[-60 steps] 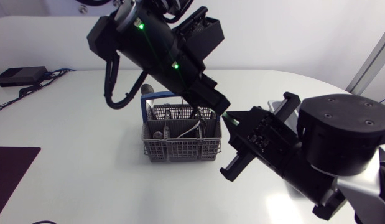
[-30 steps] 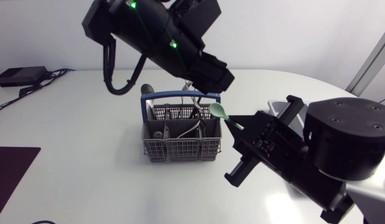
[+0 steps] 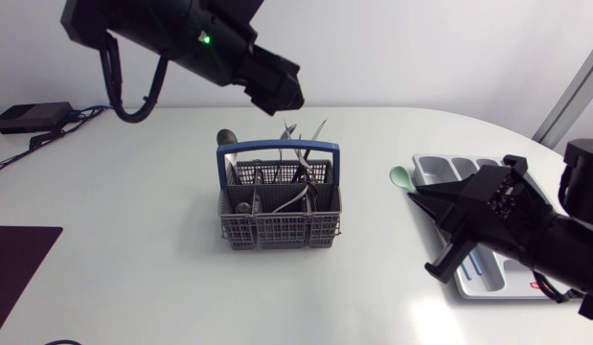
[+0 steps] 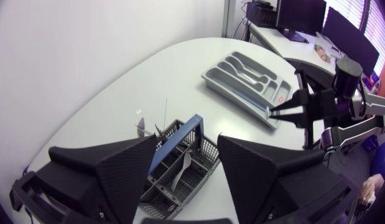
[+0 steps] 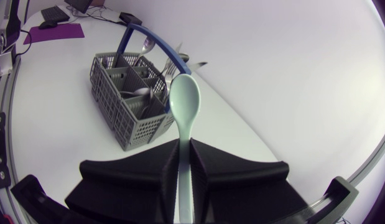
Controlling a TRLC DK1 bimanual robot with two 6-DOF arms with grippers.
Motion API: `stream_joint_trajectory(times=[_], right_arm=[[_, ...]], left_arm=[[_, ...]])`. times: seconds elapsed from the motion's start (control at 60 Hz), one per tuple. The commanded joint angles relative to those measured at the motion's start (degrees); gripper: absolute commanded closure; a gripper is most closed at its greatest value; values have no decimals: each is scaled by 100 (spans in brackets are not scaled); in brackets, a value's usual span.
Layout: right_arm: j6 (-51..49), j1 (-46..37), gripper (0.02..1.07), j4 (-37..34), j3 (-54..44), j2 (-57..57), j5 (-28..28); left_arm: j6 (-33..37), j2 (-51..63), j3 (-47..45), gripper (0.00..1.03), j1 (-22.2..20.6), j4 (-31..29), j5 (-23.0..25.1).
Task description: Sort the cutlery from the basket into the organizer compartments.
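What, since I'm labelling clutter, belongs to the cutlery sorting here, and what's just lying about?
Job in hand: basket, cutlery inside it, organizer, green spoon held in the right gripper.
Lying about: black box, dark purple mat.

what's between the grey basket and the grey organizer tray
Head view: only the pale green spoon, held by the right end effector, over bare white table.

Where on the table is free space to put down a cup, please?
Bare table lies between the basket and the purple mat, and in front of the basket. The strip between basket and organizer is open but narrower. Crowded: around the organizer, where the right gripper holds the green spoon.
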Motion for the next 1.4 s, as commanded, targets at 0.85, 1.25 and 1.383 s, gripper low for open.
stream_joint_trajectory(times=[0.85, 1.25, 1.383], right_arm=[[-7073, -6724, 95, -3354, 1689, 3997, -3462], [-8532, -7409, 95, -3310, 2507, 5588, -2540], [-8628, -7409, 95, -2915, 2445, 5737, -2276]], left_arm=[[2128, -652, -2129, 35, 586, -153, -233], [1899, -538, -2033, 35, 480, -205, -242], [1855, -529, -2077, 35, 463, -214, -242]])
